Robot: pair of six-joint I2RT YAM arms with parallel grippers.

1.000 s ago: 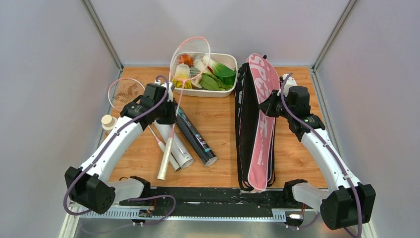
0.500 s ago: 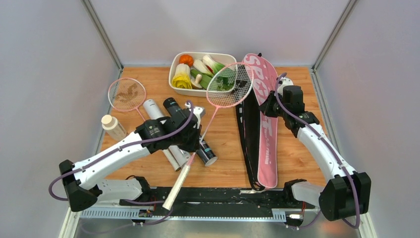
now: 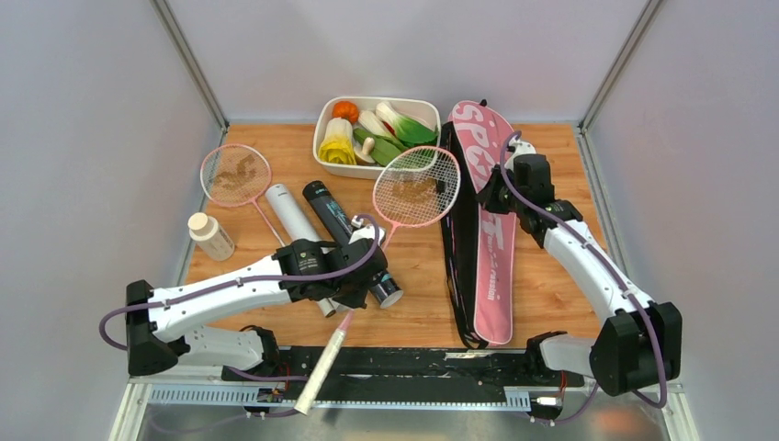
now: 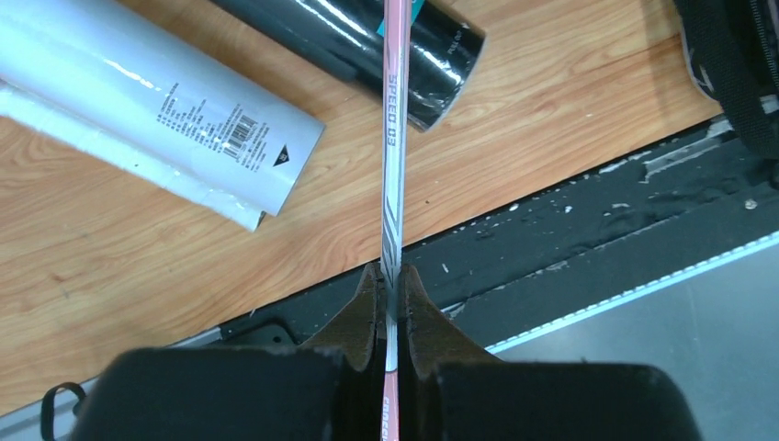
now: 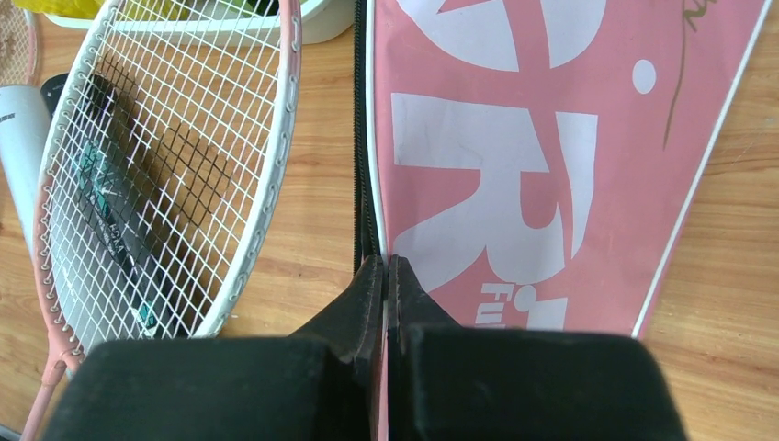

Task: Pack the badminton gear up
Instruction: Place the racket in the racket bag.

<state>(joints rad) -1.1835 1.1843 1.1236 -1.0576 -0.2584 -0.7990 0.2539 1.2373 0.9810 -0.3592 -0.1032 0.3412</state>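
Note:
My left gripper (image 3: pixel 356 276) (image 4: pixel 390 276) is shut on the thin shaft (image 4: pixel 393 138) of a pink racquet. Its strung head (image 3: pixel 418 186) (image 5: pixel 165 175) hangs just left of the pink "SPORT" cover (image 3: pixel 491 248) (image 5: pixel 551 138), and its white handle (image 3: pixel 317 372) sticks out past the table's near edge. At the cover's left zip edge my right gripper (image 3: pixel 493 196) (image 5: pixel 386 266) is shut on the pink flap. A black cover (image 3: pixel 457 257) lies under it. A white tube (image 3: pixel 294 220) (image 4: pixel 156 119) and a black tube (image 3: pixel 342 225) (image 4: pixel 367 37) lie under the left arm. A second racquet (image 3: pixel 236 175) lies at far left.
A white tray (image 3: pixel 319 142) of toy vegetables stands at the back centre, close behind the racquet head. A small clear bottle (image 3: pixel 210 236) with a cream cap stands near the left wall. A black rail (image 3: pixel 423 360) runs along the near edge.
The left arm has swung the pink racquet from over the tray to the right and toward me; its head now sits beside the cover. The right gripper has come down slightly with the flap.

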